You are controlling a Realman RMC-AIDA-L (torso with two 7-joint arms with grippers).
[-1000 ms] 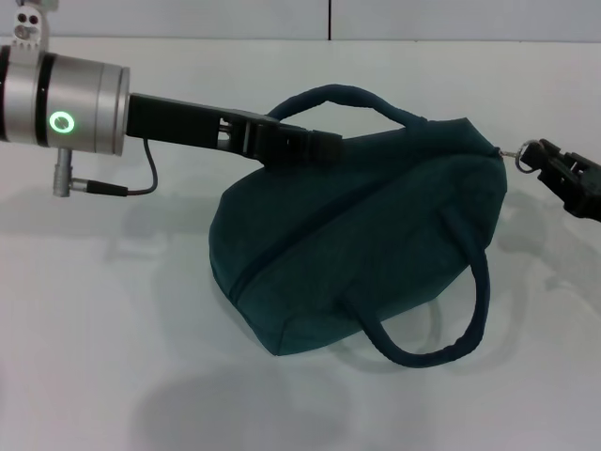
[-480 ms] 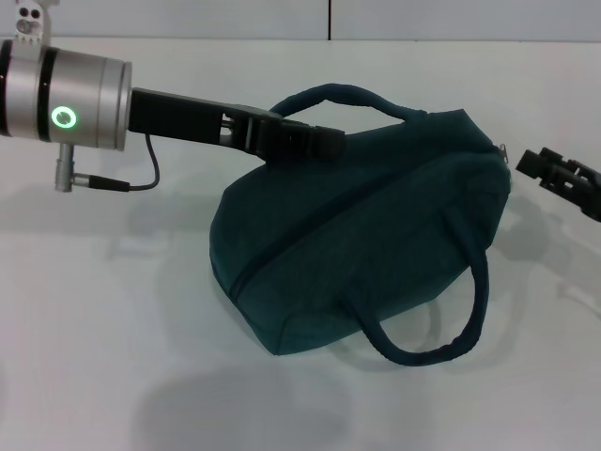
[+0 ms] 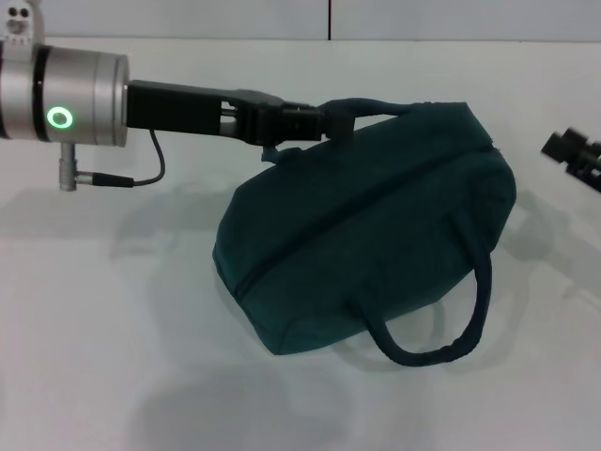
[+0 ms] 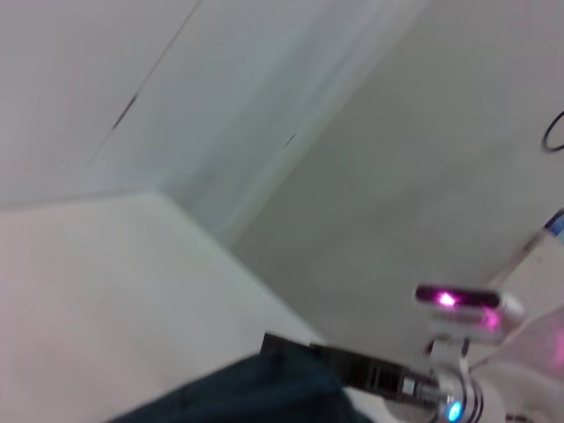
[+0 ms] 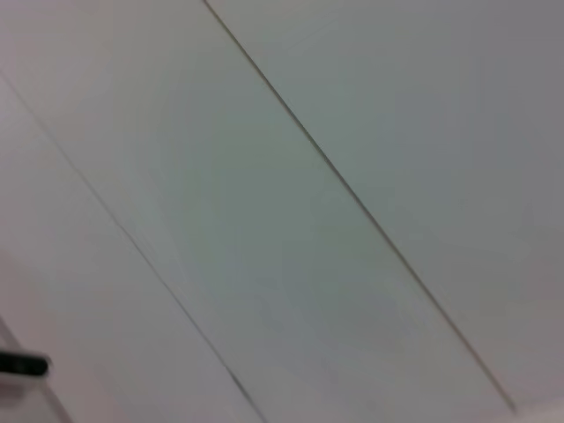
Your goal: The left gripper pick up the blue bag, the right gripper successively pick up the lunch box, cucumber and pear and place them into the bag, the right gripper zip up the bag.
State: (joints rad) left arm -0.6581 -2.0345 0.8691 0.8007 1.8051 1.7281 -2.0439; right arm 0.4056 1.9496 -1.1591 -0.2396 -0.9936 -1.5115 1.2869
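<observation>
In the head view the blue bag (image 3: 366,230) lies on the white tabletop (image 3: 113,357), looking zipped shut, so I judge the task nearly finished and only letting go remains. The left gripper (image 3: 319,122) is pinching the bag's fabric by its far edge; a clean release means opening fully before pulling away, so the gripper does not drag the bag. The right gripper (image 3: 575,150) is apart from the bag's zipper end; I cannot tell its fingers. The left wrist view shows an edge of the bag's fabric. The right wrist view shows only pale panels.
</observation>
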